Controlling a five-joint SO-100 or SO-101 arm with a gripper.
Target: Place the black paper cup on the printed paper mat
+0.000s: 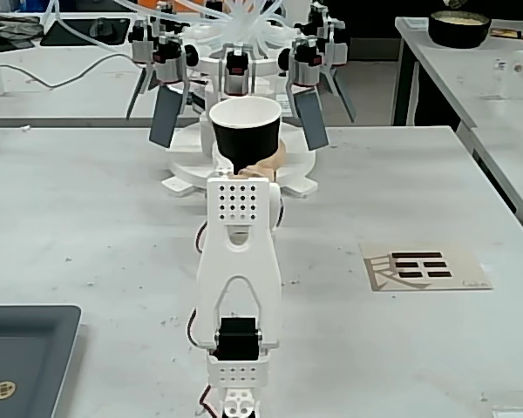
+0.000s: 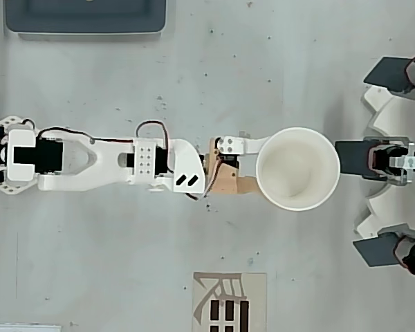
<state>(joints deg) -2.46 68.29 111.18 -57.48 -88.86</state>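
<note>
The black paper cup stands upright with its white inside showing, just past the top of my white arm in the fixed view. From overhead the cup is a wide white circle at the tip of my gripper. A white finger and a tan finger reach to its near wall, closed on it; the fingertips are hidden under the rim. In the fixed view the gripper is mostly hidden behind the arm. The printed paper mat lies flat to the right, bare; overhead the mat sits at the bottom edge.
A white rig with grey paddles and tubing stands right behind the cup, at the right edge overhead. A dark tray sits front left. A low black bowl rests on a separate table at the back right.
</note>
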